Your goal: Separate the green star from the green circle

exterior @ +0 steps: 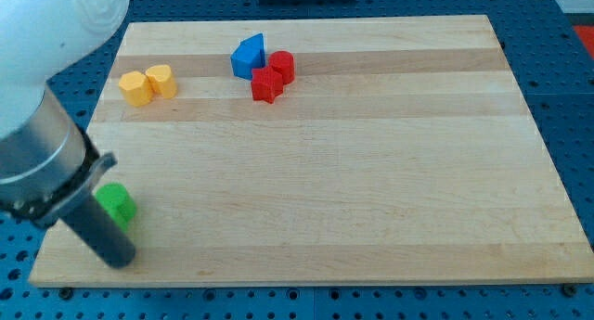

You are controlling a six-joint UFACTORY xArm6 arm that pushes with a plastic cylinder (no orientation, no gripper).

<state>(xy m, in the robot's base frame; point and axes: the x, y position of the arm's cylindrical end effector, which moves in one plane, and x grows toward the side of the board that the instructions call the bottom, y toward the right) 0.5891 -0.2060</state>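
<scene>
The rod is slanting down from the view's upper left toward the board's [371,172] lower left corner, its tip [119,258] resting near the bottom edge. There is no pincer on this arm, so nothing is opening or closing; the rod is bare and clamped on nothing.

A green block [118,203] is sitting just above and slightly to the right of the tip, partly hidden behind the rod. Only one green mass is showing. Whether it is the star, the circle, or the two pressed together cannot be told, because the rod is covering its left side. The visible part is looking rounded and bright green, with a darker side face. No second green block is showing apart from it anywhere on the board.

The relation that matters: the green lies toward the view's top from the tip, almost touching the rod's shaft. Judging from this, a push would have to start from beside the green mass, not beneath it, to split the two pieces.

Elsewhere, well apart at the view's top: two yellow blocks [148,83] are sitting side by side at the left, and a blue block [249,56] is touching a pair of red blocks [273,75] near the middle.
</scene>
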